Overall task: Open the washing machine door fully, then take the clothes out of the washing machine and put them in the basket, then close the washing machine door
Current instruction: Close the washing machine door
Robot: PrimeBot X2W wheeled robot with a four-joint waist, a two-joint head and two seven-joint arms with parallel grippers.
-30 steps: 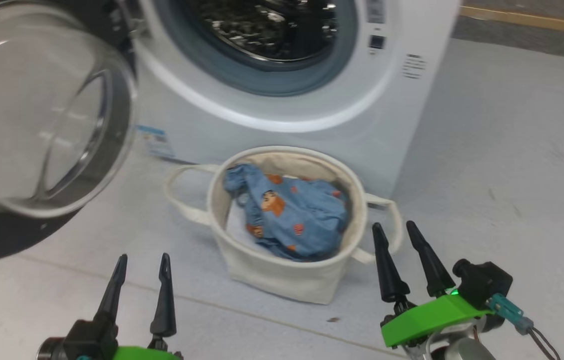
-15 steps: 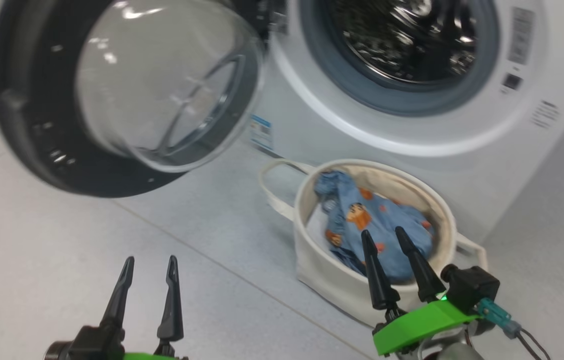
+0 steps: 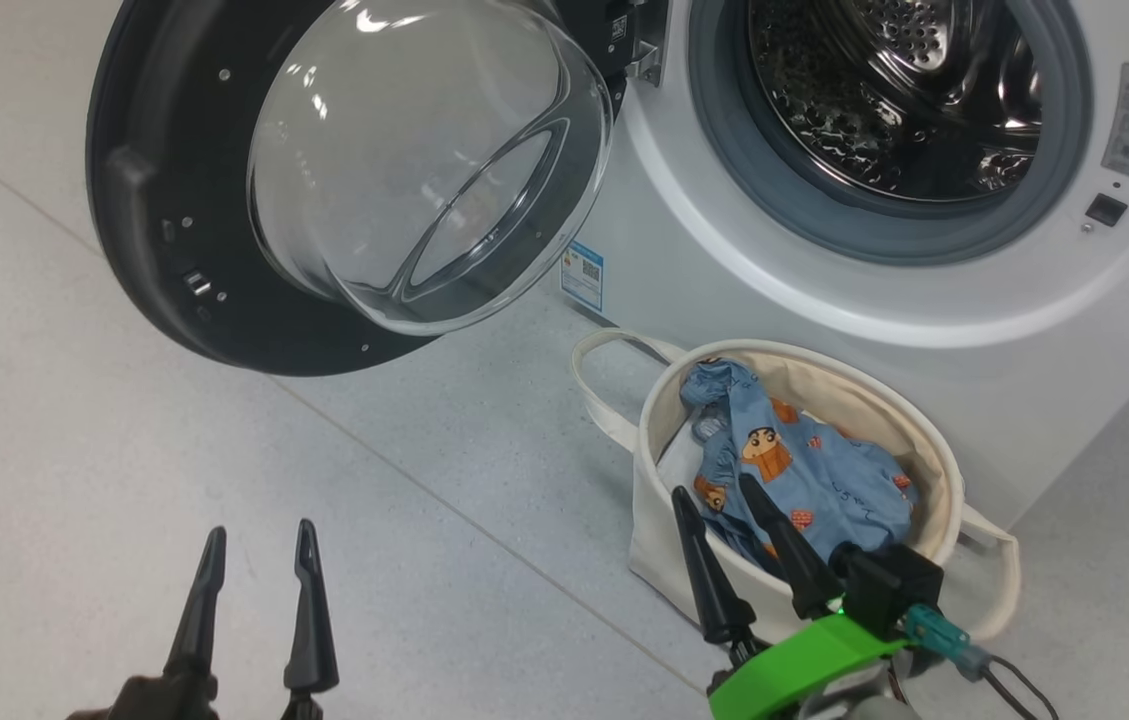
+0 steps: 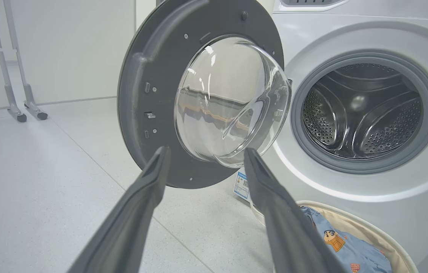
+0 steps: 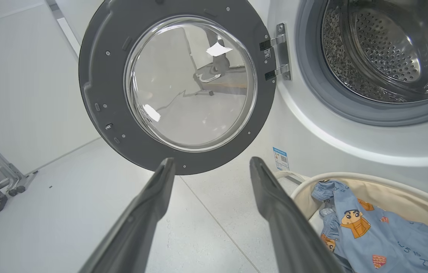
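Two claws spread, empty: left claw (image 3: 260, 527), right claw (image 3: 713, 485) | head view: camera has swung left, things unmoved; clothes (image 3: 804, 480) lie in the basket (image 3: 654, 540) before the washing machine (image 3: 724, 290) | left wrist view: drum (image 4: 361, 113) empty | right wrist view: washing machine door (image 5: 100, 76) hangs wide open; only closing remains, I judge.

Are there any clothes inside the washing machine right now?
No, the drum of the washing machine shows bare metal, and the clothes lie in the basket.
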